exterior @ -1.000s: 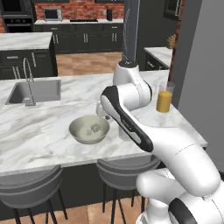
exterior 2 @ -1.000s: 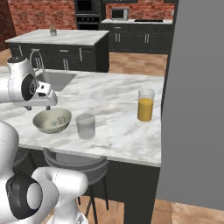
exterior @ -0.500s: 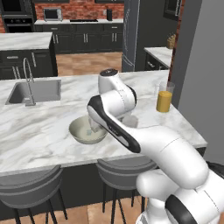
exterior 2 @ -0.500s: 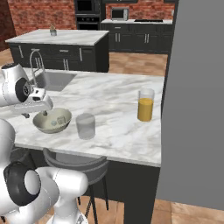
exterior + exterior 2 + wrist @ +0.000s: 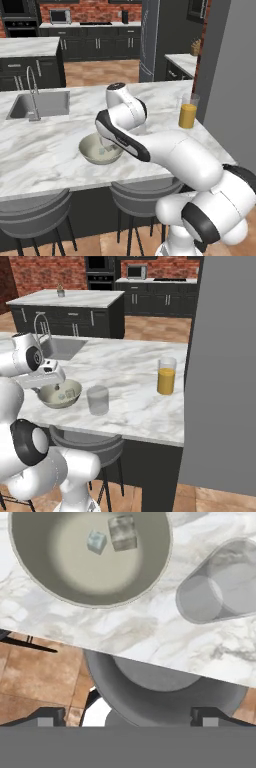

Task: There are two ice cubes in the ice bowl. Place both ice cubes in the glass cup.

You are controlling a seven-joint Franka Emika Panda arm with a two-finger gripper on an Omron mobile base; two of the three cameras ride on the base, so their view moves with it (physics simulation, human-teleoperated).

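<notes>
Pincer (image 5: 56,387) hangs released above the counter's near edge, short of the ice bowl (image 5: 30,572), its 2 dark tips (image 5: 47,716) spread wide and grasping nothing. Ahead of the tips in the hand view, the bowl sits on the marble counter (image 5: 125,632) with 2 ice cubes inside: a small bluish one (image 5: 96,541) and, just beside it toward the glass cup (image 5: 210,597), a larger greyish one (image 5: 122,532). The cubes lie close together but apart, on the bowl's far side from the pincer. The cup stands empty on the counter just beside the bowl, off to 1 side of the pincer. Directly under the tips, past the counter edge, is a grey bar stool (image 5: 165,697). A glass of orange liquid (image 5: 166,376) stands well beyond the cup, far from the pincer.
</notes>
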